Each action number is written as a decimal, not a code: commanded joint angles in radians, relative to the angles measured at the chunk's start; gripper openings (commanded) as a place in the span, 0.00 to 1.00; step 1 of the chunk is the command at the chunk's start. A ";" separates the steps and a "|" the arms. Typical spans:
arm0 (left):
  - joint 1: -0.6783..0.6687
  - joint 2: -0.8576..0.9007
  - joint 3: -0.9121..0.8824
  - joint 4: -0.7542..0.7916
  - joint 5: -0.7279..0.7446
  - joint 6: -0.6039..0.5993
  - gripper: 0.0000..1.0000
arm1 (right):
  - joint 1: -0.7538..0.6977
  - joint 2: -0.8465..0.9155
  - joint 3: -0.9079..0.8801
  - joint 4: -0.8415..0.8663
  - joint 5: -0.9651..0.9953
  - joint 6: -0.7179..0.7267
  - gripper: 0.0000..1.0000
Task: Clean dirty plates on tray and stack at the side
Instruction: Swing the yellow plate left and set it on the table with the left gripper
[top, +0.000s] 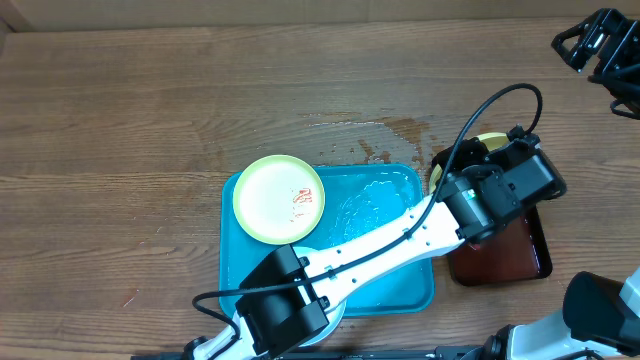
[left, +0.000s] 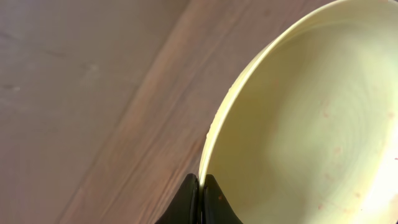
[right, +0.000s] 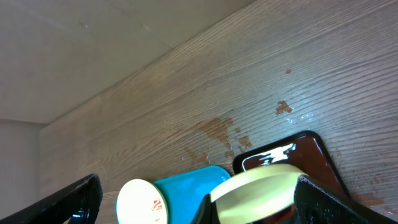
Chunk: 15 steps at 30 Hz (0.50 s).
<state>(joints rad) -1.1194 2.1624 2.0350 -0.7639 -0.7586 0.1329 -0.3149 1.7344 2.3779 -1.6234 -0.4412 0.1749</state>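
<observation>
My left gripper (left: 200, 193) is shut on the rim of a yellow-green rimmed plate (left: 298, 124) and holds it tilted on edge. From overhead this gripper (top: 478, 160) and its plate (top: 487, 139) are over the back end of the dark red-brown tray (top: 520, 255). A second yellow-green plate with red smears (top: 279, 198) lies on the back left corner of the turquoise tray (top: 400, 290). My right gripper (top: 598, 45) is open and empty, high at the back right. A pale rounded edge (top: 336, 318) shows under the left arm's base; I cannot tell if it is the pale plate.
The right wrist view, with its gripper (right: 199, 208) open wide, shows the smeared plate (right: 140, 202), the turquoise tray (right: 193, 180), the held plate (right: 261, 183) and the red-brown tray (right: 292, 152). Wet stains (top: 390, 130) mark the wood behind the trays. The left arm lies across the turquoise tray.
</observation>
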 joint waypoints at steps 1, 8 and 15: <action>0.036 0.009 0.003 0.007 -0.128 -0.058 0.04 | -0.007 -0.023 0.026 0.005 -0.009 -0.008 1.00; 0.172 -0.017 0.025 -0.101 0.140 -0.196 0.04 | -0.007 -0.023 0.026 -0.002 -0.009 -0.008 1.00; 0.412 -0.155 0.078 -0.190 0.619 -0.372 0.04 | -0.007 -0.022 0.026 -0.009 -0.009 -0.007 1.00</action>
<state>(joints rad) -0.8051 2.1418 2.0571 -0.9524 -0.4278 -0.1104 -0.3149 1.7344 2.3779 -1.6302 -0.4419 0.1757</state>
